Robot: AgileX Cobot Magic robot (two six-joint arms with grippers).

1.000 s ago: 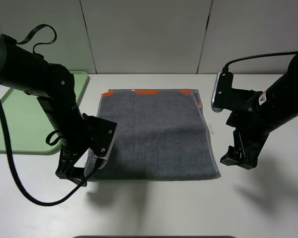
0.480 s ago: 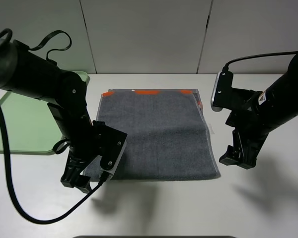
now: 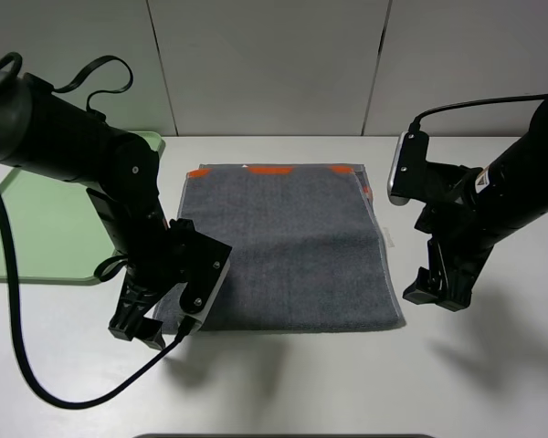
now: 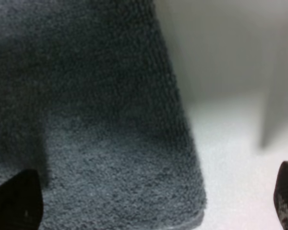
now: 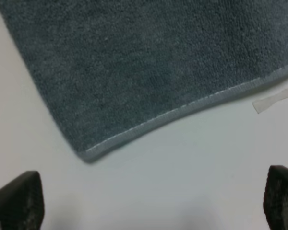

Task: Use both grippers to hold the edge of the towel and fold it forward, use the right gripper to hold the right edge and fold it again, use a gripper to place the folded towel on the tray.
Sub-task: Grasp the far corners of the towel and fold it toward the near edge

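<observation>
Towel [image 3: 288, 246] flat | left claw [image 3: 135, 328] over near-left corner | right claw [image 3: 434, 294] beside near-right corner

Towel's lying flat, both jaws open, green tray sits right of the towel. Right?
No. The exterior high view shows the green tray sitting left of the towel, not right. The towel does lie flat and both jaws are open.

Bare surface [image 3: 347, 383] runs open along the near edge of the towel [image 3: 288, 246] and past its right side. The left pincer [image 3: 137, 330], jaws wide apart, straddles the near left corner. The right pincer [image 3: 432, 299], jaws wide apart, stands over bare surface just outside the near right corner. The left arm [image 3: 119, 192] stands between the towel and the tray [image 3: 36, 219].
</observation>
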